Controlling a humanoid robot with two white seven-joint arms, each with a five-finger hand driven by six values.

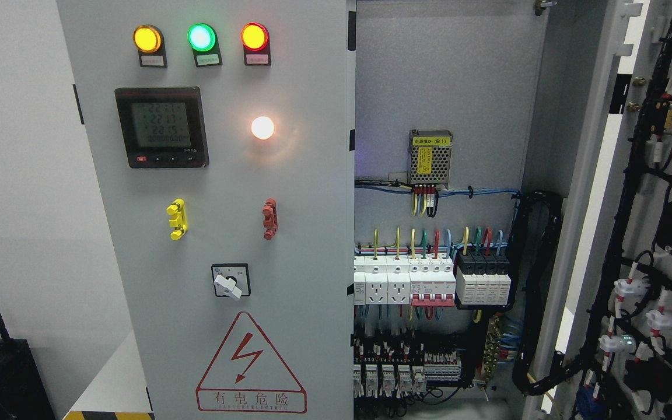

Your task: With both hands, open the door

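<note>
A grey electrical cabinet fills the head view. Its left door (pixel 219 233) is closed and carries three lit lamps (pixel 200 37), a digital meter (pixel 161 127), a white lamp (pixel 262 128), a yellow handle (pixel 176 219), a red handle (pixel 269 219), a rotary switch (pixel 230 281) and a red warning triangle (pixel 250 364). The right door (pixel 657 233) is swung wide open at the picture's right, its wired inner face showing. Neither of my hands nor arms appears.
Inside the open half sit a power supply (pixel 430 157), rows of breakers and sockets (pixel 429 280) and bundled cables (pixel 537 291). A white wall lies at the left, with a dark box (pixel 3 373) low in the corner.
</note>
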